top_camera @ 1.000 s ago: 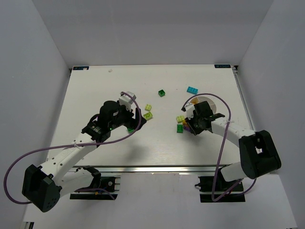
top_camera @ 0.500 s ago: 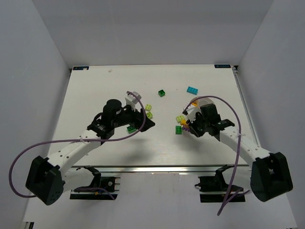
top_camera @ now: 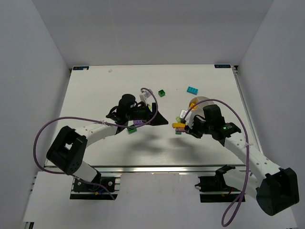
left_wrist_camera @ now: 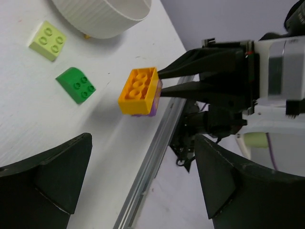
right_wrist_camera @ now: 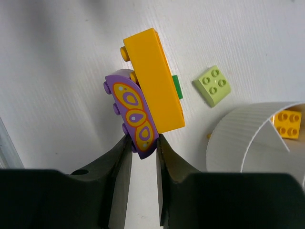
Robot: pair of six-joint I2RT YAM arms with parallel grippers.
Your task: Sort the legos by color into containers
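Note:
My right gripper is shut on a purple patterned lego that has an orange lego stuck to it, held above the table. In the top view this pair sits at the right gripper, left of the white bowl. My left gripper is open and empty, facing the pair from the left. The left wrist view shows the orange lego just beyond the right fingertips. A lime lego and a dark green lego lie under them.
The bowl's wall is at the right, with an orange lego in one compartment. A green lego and a cyan lego lie farther back. A green lego and a purple one lie under the left arm.
The left arm has swung right until its open gripper faces the right gripper. The right gripper has risen and shifted slightly left with the purple and orange legos.

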